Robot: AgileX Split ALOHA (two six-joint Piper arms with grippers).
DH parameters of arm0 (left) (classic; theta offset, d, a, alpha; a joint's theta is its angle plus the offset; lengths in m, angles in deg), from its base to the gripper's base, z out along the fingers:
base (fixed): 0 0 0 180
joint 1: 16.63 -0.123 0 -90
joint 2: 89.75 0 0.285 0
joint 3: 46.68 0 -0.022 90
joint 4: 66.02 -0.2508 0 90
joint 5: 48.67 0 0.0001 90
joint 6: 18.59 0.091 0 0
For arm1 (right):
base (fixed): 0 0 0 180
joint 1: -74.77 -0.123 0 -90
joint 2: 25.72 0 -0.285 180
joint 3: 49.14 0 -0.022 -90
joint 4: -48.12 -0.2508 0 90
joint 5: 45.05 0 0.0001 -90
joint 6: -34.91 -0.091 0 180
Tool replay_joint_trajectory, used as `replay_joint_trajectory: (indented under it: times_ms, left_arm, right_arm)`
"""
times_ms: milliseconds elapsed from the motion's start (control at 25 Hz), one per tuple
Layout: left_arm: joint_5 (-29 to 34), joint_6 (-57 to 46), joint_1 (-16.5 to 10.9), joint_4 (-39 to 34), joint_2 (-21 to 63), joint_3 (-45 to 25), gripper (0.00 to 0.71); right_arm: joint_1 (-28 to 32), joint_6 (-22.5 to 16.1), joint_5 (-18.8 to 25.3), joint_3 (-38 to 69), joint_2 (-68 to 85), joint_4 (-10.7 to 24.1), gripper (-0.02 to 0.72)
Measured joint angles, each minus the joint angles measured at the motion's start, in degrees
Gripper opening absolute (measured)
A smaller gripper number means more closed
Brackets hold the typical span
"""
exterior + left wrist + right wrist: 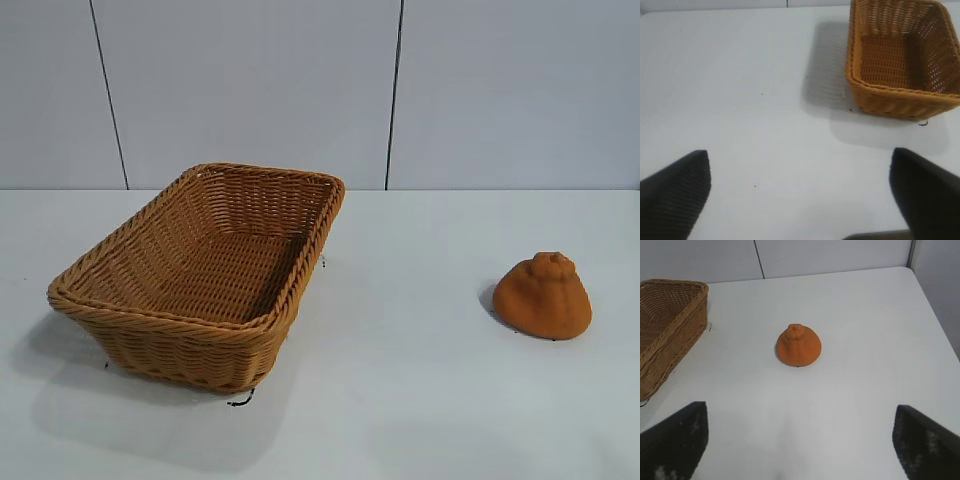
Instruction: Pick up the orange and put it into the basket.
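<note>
White table (420, 400) under basket (200, 290) and orange (543, 296), grey panelled wall (250, 90) behind; both grippers (800, 195) (797, 442) wide apart.

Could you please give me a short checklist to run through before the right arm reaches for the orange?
1. The orange sits upright on the table, nothing on or against it: ok.
2. The right tool is open wide, with the orange ahead between its fingers: ok.
3. Bare table lies between the right tool and the orange: ok.
4. The basket is empty and upright, open side up: ok.
5. The orange stands well apart from the basket, so a grasp should not bump the wicker: ok.
6. The left tool is open, holds nothing, short of the basket and out of the way: ok.
</note>
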State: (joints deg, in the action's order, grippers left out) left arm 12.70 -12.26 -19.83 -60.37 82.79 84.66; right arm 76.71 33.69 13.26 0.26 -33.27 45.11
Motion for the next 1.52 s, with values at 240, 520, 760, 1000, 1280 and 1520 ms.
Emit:
replay_joint_trajectory:
  times_ms: [240, 520, 760, 1000, 1280, 1520]
  left_arm:
    - [0.0, 0.0, 0.0, 0.0, 0.0, 0.0, 0.697]
    - [0.0, 0.0, 0.0, 0.0, 0.0, 0.0, 0.697]
    - [0.0, 0.0, 0.0, 0.0, 0.0, 0.0, 0.697]
    - [0.0, 0.0, 0.0, 0.0, 0.0, 0.0, 0.697]
    - [-0.3, 0.0, 0.0, -0.25, 0.0, 0.18, 0.697]
    - [-3.57, 0.0, 0.0, -0.68, -10.99, 7.12, 0.697]
  right_arm:
    - [0.0, 0.0, 0.0, 0.0, 0.0, 0.0, 0.694]
    - [0.0, 0.0, 0.0, 0.0, 0.0, 0.0, 0.694]
    - [0.0, 0.0, 0.0, 0.0, 0.0, 0.0, 0.694]
    - [0.0, 0.0, 0.0, 0.0, 0.0, 0.0, 0.694]
    - [0.0, 0.05, 0.0, 0.0, 0.0, 0.0, 0.694]
    - [0.0, 0.05, 0.0, 0.0, 0.0, 0.0, 0.694]
